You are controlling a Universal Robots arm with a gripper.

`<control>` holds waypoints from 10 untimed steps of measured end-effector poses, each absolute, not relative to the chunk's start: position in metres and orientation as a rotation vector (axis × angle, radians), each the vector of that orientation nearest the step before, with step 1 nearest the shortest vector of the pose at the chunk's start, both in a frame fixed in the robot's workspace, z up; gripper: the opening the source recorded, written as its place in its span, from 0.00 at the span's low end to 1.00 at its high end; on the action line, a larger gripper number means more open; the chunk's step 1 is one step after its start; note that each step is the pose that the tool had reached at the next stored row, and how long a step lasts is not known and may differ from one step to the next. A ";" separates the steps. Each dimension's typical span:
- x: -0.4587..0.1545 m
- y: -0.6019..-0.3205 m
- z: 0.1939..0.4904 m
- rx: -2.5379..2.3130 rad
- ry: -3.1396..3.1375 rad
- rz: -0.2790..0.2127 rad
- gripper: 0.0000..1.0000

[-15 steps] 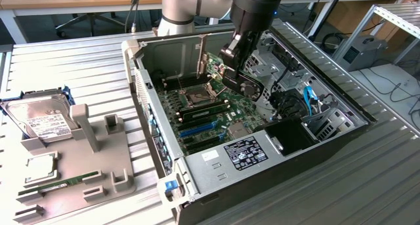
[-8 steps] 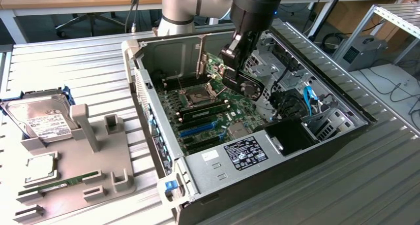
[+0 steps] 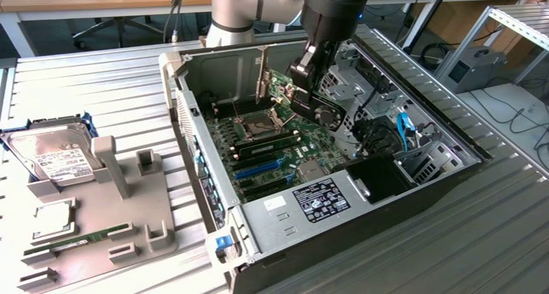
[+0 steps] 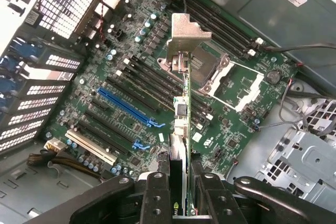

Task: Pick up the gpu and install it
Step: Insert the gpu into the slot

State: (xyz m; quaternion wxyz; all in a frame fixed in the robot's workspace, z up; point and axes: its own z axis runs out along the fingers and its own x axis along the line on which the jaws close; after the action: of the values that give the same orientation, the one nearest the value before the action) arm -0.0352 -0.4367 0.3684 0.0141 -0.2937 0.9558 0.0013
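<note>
A: Where's the gpu (image 3: 326,114), that thin green card with the black fan?
B: Clenched edge-on in the black two-finger gripper (image 4: 184,198), above the green motherboard (image 4: 241,85). Its long axis runs straight out from the grip; the long blue slot (image 4: 128,109) lies off to one side.

The gpu (image 4: 181,106) is a green lacquered circuit board, and its bracket (image 4: 187,32) is dull bare silver metal. The gripper (image 4: 180,181) has matt black fingers (image 4: 157,198). The motherboard (image 4: 247,85) looks glossy green, with 1 shiny blue plastic slot (image 4: 126,106). The computer case (image 3: 197,69) is matt grey sheet metal. The table (image 3: 86,82) is ribbed, satin pale metal. The hard drive (image 3: 47,154) is polished metal under a white paper label.
</note>
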 end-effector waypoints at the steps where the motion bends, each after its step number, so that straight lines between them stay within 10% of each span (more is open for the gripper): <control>1: -0.035 -0.437 0.368 -0.919 2.974 0.004 0.26; 10: -0.035 -0.437 0.368 -0.962 2.961 0.005 0.26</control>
State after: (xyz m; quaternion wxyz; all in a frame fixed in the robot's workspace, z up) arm -0.0352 -0.4367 0.3684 0.0141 -0.3089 0.9510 0.0016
